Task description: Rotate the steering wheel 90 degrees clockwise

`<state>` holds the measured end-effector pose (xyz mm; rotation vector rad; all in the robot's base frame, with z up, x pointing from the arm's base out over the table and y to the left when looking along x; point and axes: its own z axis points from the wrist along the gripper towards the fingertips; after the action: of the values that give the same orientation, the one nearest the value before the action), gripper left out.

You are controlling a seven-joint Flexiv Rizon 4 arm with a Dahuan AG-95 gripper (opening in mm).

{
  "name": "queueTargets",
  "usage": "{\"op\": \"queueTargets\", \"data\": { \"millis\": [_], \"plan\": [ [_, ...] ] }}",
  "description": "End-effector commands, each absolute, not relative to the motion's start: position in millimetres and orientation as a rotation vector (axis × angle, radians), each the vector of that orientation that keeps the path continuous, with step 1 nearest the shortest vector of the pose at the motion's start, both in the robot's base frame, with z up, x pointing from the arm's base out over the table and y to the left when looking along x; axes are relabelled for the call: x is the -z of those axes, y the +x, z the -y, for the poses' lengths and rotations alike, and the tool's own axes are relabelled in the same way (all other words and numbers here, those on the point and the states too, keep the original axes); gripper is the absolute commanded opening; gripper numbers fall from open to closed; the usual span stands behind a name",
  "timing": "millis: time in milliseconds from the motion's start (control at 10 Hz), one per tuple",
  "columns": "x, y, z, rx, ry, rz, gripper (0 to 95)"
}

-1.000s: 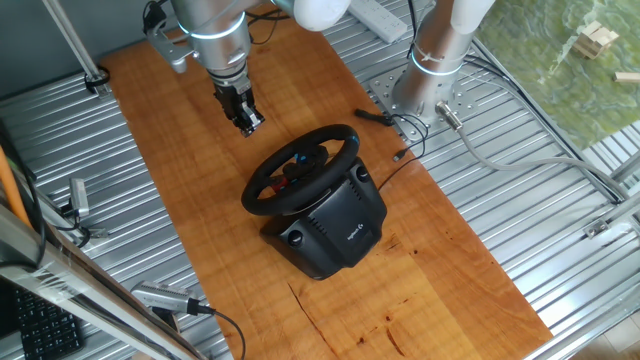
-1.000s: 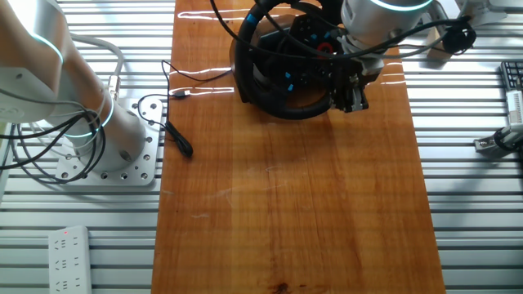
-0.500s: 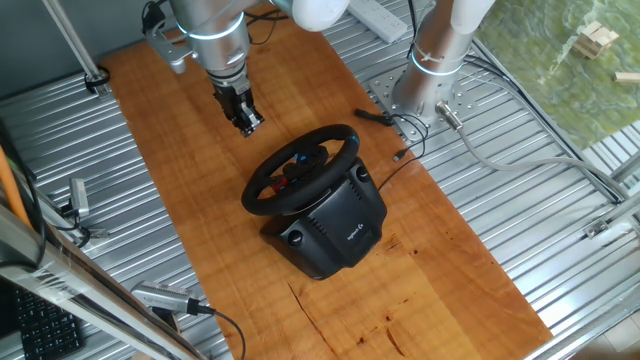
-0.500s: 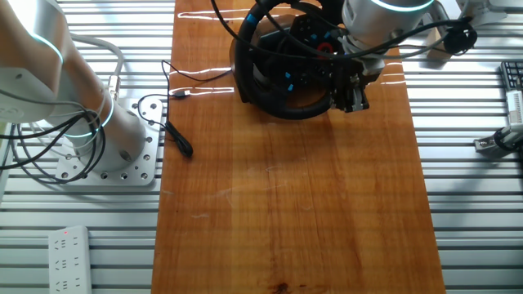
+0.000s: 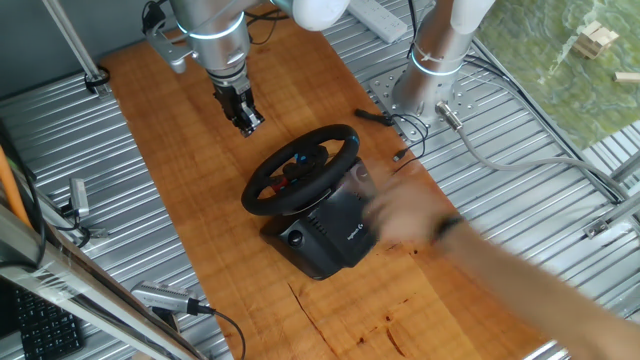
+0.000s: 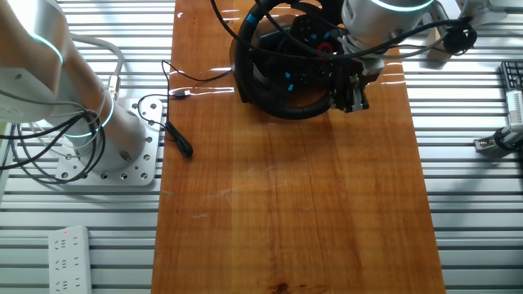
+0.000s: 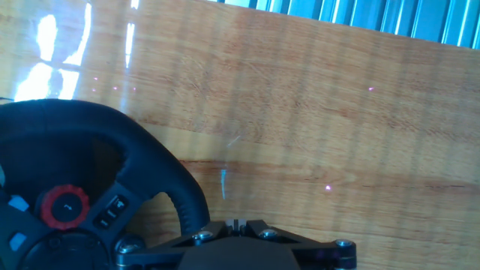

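Observation:
The black steering wheel [image 5: 262,180] sits tilted on its boxy black base [image 5: 318,245] in the middle of the wooden board. Red and blue buttons show on its hub. My gripper [image 5: 246,121] hangs over the board just beyond the wheel's rim, apart from it, with its fingers together and nothing between them. In the other fixed view the gripper [image 6: 351,96] is beside the right of the rim [image 6: 286,112]. In the hand view the rim [image 7: 154,165] curves at the lower left, left of my gripper [image 7: 235,223].
A blurred human arm [image 5: 500,275] reaches in from the lower right to the base. A second arm's mount [image 5: 428,90] stands at the board's edge, with a black cable and plug [image 6: 180,140] nearby. A power strip [image 6: 69,260] lies on the slatted metal table.
A blurred human arm has come in from the lower right and reached the wheel's base. My gripper and the wheel have not moved.

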<state>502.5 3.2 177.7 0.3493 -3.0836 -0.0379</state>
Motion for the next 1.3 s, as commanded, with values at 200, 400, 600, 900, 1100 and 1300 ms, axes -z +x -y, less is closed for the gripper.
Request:
{"op": "queueTargets", "data": {
  "millis": [200, 400, 600, 900, 1100, 1300],
  "plan": [
    [-177.8, 502.9, -3.4, 0.040, 0.350, 3.084, 0.0],
    [-177.8, 502.9, -3.5, 0.040, 0.351, 3.084, 0.0],
    [-178.0, 503.1, -3.5, 0.041, 0.351, 3.085, 0.0],
    [-179.2, 502.8, -4.1, 0.033, 0.350, 3.083, 0.0],
    [-180.4, 504.9, -4.9, 0.034, 0.345, 3.082, 0.0],
    [-182.6, 508.2, -6.4, 0.034, 0.340, 3.077, 0.0]
  ]
}}
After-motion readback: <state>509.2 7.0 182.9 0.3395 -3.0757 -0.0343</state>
